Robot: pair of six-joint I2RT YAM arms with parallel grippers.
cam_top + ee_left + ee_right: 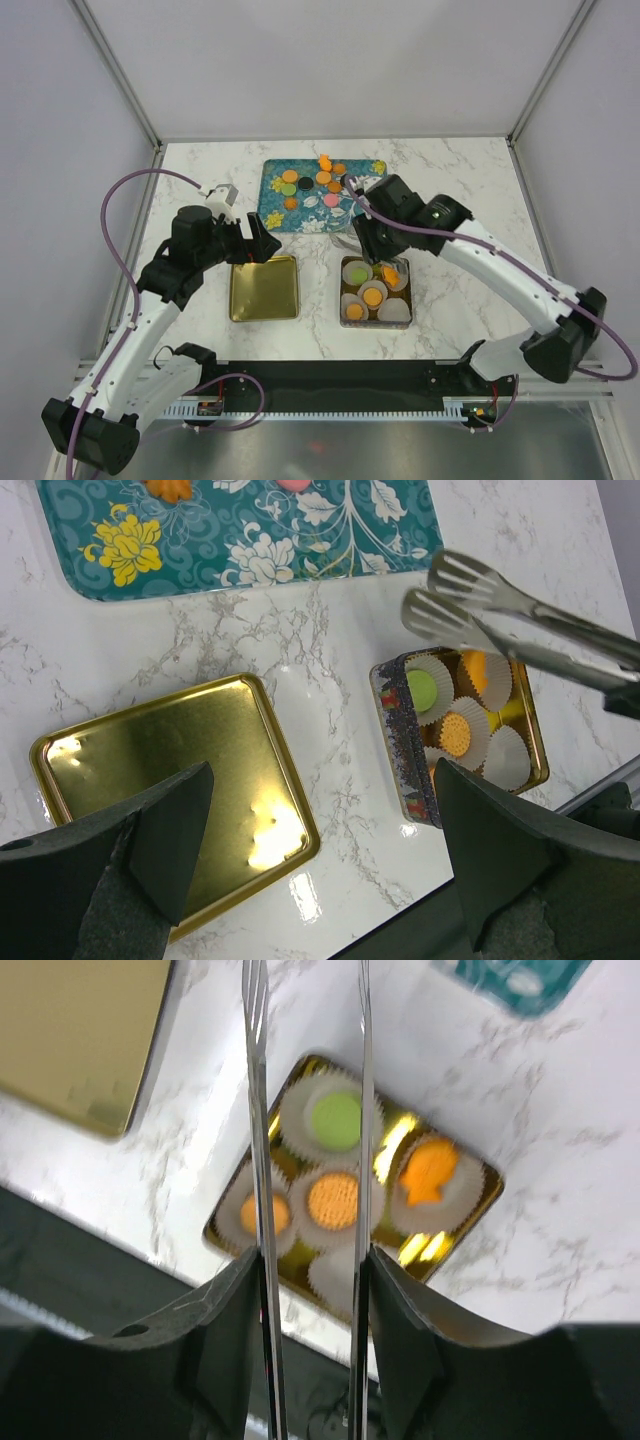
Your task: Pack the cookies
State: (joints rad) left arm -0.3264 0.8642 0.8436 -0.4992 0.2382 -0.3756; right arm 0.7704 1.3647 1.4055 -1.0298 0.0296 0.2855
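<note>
Cookies (pixel 312 182) — orange, green, pink and black discs — lie on a teal tray (pixel 300 530) at the table's back; a few sit in paper cups (pixel 505 760) inside a gold tin (pixel 400 750). Right gripper (pixel 310 1295) clasps metal tongs (pixel 500 605) above the tin, tips apart. Left gripper (pixel 325 820) gapes wide over a gold lid (pixel 150 770).

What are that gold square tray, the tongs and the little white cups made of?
The gold square tray looks like thin metal, probably tin with a glossy gold finish: it mirrors bright glare and has a rolled rim. The tongs seem polished steel, silvery and reflective with slotted tips. The white cups look like matte paper, pleated around the sides.
</note>
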